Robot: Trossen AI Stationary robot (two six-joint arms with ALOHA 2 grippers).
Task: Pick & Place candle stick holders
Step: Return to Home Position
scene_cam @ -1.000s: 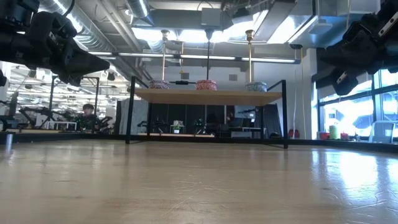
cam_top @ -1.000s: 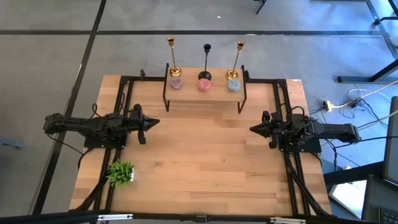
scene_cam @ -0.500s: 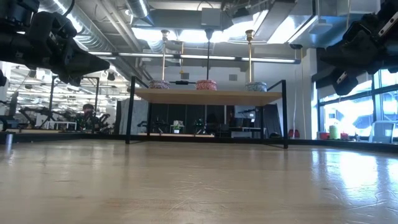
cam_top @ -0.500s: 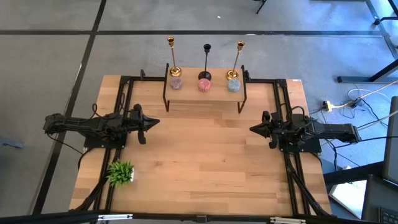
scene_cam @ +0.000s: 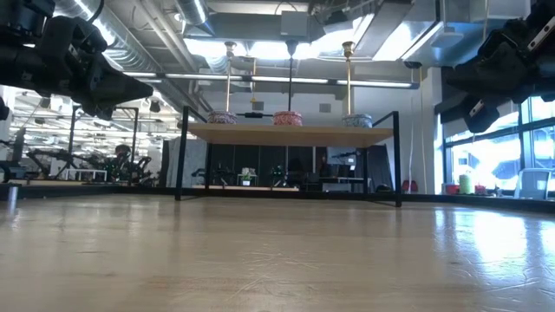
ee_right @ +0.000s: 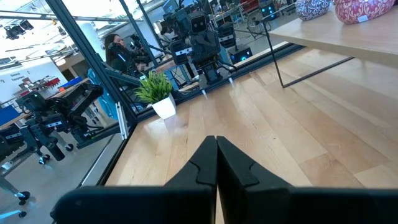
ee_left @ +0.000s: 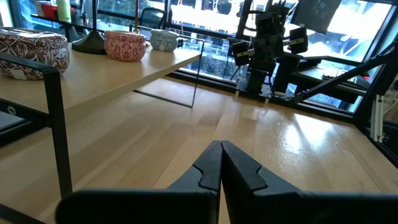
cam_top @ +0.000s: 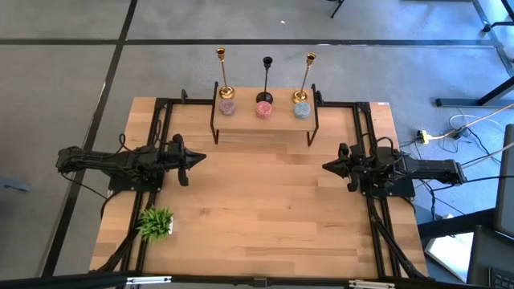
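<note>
Since both arms lie low over the table [cam_top: 265, 209], you should make any move slowly, swinging nothing toward the shelf [cam_top: 265, 124] at its 12 o'clock edge. Your left gripper [cam_top: 202, 156] sits at 9 o'clock and your right gripper [cam_top: 325, 167] at 3 o'clock, each with fingers clenched on nothing. Count one shelf. On it stand three candlesticks: a gold candlestick [cam_top: 222, 72] at 11 o'clock, the black candlestick [cam_top: 267, 79] at 12, and another gold candlestick [cam_top: 307, 76] at 1. One plant [cam_top: 156, 223] sits at 7 o'clock. Three candles [cam_top: 263, 110] line the shelf just in front of the sticks.
</note>
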